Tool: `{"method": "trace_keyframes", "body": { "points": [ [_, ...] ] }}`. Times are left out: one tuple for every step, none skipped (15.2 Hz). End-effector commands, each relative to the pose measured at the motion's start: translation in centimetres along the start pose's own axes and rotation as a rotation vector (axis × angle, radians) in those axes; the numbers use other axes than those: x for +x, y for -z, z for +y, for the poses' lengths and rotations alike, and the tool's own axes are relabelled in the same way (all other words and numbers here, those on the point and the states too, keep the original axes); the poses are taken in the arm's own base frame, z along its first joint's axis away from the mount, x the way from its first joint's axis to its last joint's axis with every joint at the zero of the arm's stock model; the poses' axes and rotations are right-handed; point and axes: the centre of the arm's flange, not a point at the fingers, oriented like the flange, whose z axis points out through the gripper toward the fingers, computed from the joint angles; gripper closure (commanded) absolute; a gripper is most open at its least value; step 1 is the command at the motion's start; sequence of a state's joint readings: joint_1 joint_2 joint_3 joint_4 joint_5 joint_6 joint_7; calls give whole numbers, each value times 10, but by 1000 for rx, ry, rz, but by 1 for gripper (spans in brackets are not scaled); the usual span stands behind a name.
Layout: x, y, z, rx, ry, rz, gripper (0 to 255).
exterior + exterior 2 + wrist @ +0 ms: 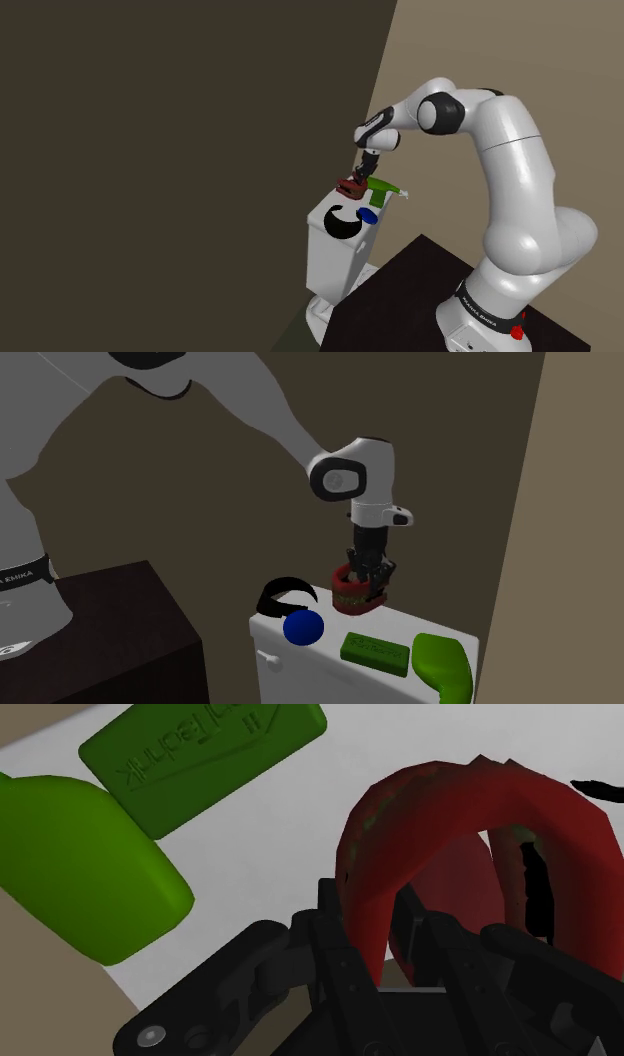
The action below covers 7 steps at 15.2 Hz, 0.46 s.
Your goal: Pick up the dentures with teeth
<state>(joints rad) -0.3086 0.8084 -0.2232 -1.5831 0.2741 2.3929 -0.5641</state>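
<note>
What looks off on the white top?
Only the bright green thing: it overhangs the top's edge. The dentures are clamped in the gripper's jaws; nothing spilled or broken.

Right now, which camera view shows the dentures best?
The second exterior view: the dentures show nearly whole there, red gums and a row of teeth, under the pincer. The shoulder view gives them as a small dark red shape. The wrist view shows their red arch close up, clasped by the pincer.
</note>
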Motion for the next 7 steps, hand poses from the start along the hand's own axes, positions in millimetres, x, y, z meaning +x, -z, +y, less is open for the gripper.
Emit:
{"method": "trace_keyframes", "body": {
  "points": [
    [0,11,1,0,0,1,255],
    [0,17,1,0,0,1,255],
    [1,22,1,0,0,1,255],
    [1,27,1,0,0,1,255],
    [1,32,1,0,0,1,255],
    [1,33,1,0,0,1,255],
    [1,33,1,0,0,1,255]
  ]
}}
